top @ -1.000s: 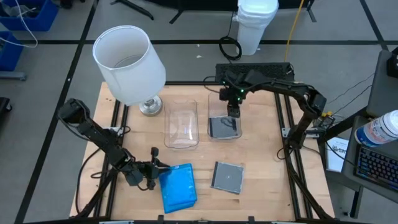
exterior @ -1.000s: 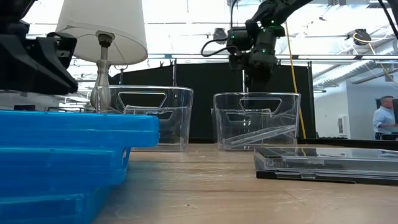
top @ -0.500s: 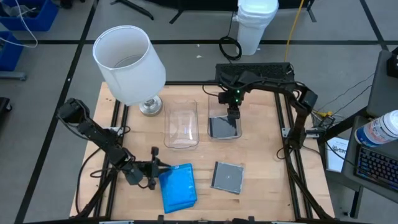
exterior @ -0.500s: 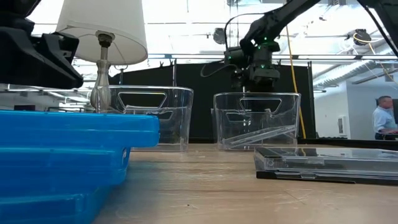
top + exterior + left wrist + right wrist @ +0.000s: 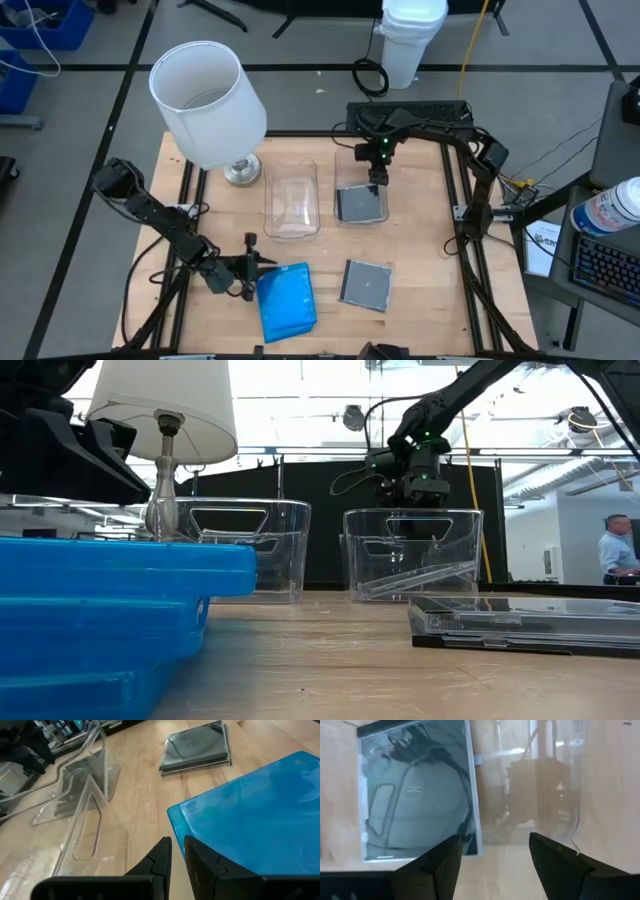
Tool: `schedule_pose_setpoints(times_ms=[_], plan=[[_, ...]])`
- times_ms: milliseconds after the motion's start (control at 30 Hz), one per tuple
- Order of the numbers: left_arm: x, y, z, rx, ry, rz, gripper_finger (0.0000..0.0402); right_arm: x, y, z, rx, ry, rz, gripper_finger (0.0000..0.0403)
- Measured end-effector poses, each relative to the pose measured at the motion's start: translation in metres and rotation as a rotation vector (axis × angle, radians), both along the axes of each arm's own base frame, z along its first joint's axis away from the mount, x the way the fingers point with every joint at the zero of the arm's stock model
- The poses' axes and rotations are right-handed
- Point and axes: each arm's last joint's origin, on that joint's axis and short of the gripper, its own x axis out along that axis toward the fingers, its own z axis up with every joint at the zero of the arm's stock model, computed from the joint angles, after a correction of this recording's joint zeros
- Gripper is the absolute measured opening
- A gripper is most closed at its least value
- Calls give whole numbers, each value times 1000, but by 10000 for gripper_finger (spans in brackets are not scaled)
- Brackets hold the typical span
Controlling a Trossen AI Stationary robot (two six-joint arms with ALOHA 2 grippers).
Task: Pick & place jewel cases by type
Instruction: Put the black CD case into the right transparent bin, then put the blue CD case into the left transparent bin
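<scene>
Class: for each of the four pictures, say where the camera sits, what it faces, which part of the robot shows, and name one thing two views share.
High: overhead, facing down on the table; both arms show.
Low: at table-top height, looking across; the right gripper hangs above the right tub.
Left wrist: past the left gripper, nearly shut, at the blue cases.
Right wrist: past the open right gripper, down at a grey case in the tub.
Shared: the loose grey case, also in the left wrist view.

**Plastic and pale wood**

Glossy blue cases (image 5: 286, 302) sit on a matt, grained wooden table (image 5: 420, 300). Two tubs (image 5: 291, 199) of clear, shiny plastic reflect light. A smoky translucent case (image 5: 366, 285) gleams. The lamp (image 5: 208, 105) pairs a matt white shade with a polished metal base.
</scene>
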Motion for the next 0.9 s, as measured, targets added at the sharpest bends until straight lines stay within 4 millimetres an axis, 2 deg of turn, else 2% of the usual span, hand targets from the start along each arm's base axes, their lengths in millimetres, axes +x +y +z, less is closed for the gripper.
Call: schedule_pose_setpoints(times_ms=[167, 267, 433, 700, 900], plan=[[-1, 0, -1, -7, 12, 7, 60, 9, 6, -15, -66, 109, 39, 224], [-2, 1, -3, -12, 25, 16, 60, 14, 10, -20, -64, 97, 52, 224], [-2, 2, -4, -26, 34, 28, 60, 23, 20, -19, -77, 67, 82, 224], [-2, 1, -4, -59, 48, 11, 60, 38, 40, -24, -292, 145, 193, 224], [-2, 1, -4, -65, 49, 13, 60, 50, 51, -15, -359, 62, 212, 224]])
